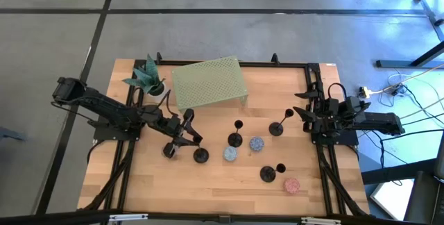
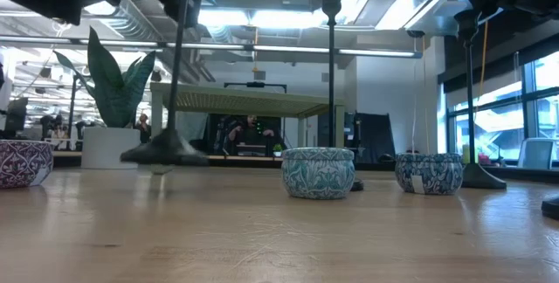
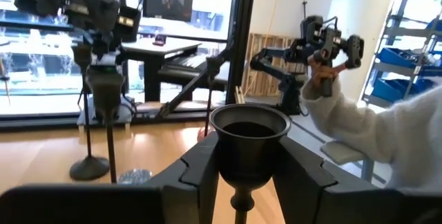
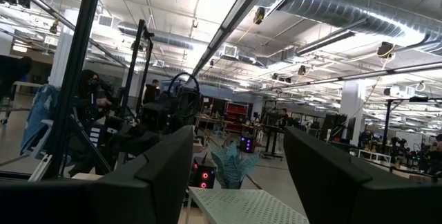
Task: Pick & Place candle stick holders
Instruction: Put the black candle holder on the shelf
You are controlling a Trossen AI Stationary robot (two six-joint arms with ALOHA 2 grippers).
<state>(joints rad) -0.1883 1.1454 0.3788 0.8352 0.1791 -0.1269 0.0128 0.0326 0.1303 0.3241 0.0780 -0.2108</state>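
Here the left gripper sat over the left half of the table, and its two fingers stood on each side of a candle stick holder. The fingers were close around the stem just under the cup, but I could not tell if they had squeezed it tight yet. The cup pointed up between the fingers, so the holder's long stem ran straight up and down. In the low view its round base seemed to sit just above the wood or barely on it; I could not be sure which.

Three more holders stood to the right: one in the middle, one farther back, and one near the front. The right gripper waited at the right edge, spread and empty. The left arm was much nearer to its holder, so the lift was its job.
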